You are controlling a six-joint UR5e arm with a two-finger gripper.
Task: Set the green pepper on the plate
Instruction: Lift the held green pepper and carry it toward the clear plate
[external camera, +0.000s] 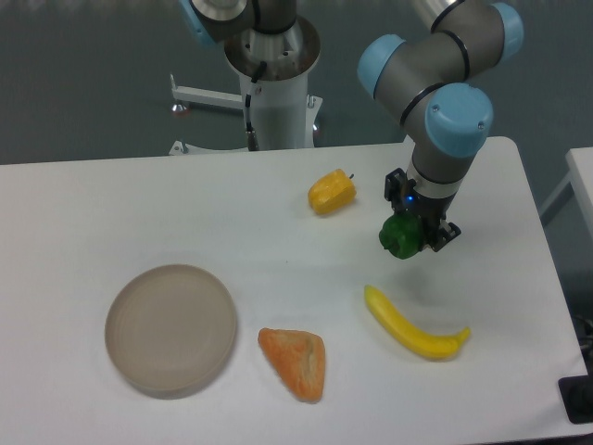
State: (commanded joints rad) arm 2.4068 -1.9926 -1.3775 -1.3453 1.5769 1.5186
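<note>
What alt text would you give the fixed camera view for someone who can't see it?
A robot gripper holds a green pepper above a white table, far right of an empty grey-beige plate. A yellow pepper and an orange pastry lie between, with a banana in front of the gripper.

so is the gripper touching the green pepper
Touching. The fixed camera shows the gripper closed around the green pepper, its dark fingers pressed against the pepper's right side with no gap visible between them.
</note>
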